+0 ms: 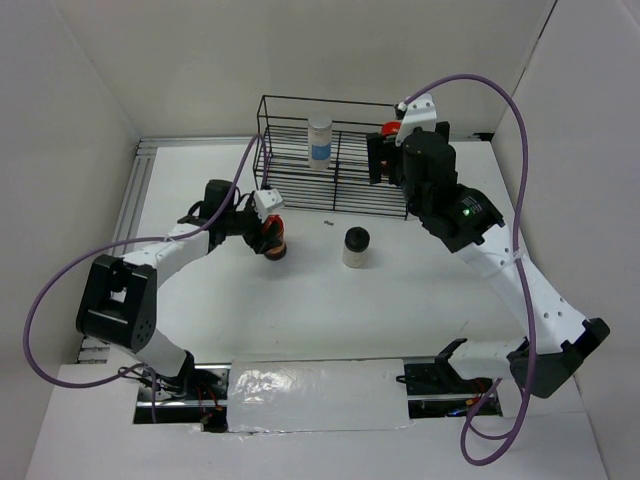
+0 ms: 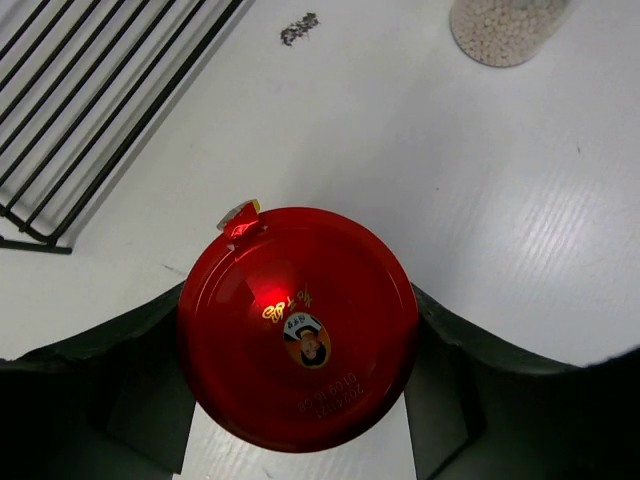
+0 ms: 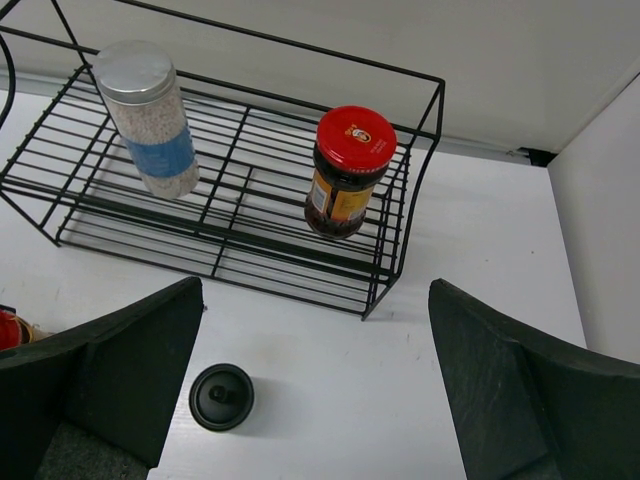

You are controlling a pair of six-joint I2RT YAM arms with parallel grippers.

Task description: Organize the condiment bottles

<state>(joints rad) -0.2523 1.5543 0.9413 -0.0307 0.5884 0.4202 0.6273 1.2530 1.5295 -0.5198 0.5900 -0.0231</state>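
Observation:
A dark brown jar with a red lid (image 2: 300,320) stands on the white table left of centre, and my left gripper (image 1: 268,232) is shut on it, a finger (image 2: 150,370) pressed to each side just under the lid. The white black-capped bottle (image 1: 356,247) stands alone on the table to its right. In the black wire rack (image 1: 290,190) stand the silver-capped, blue-labelled bottle (image 3: 150,120) and a second red-lidded jar (image 3: 350,170). My right gripper (image 3: 315,380) hangs open over the table at the rack's front right corner, holding nothing.
A small dark speck (image 1: 328,223) lies on the table just in front of the rack. White walls close in the table at the back and on both sides. A metal rail (image 1: 135,190) runs along the left edge.

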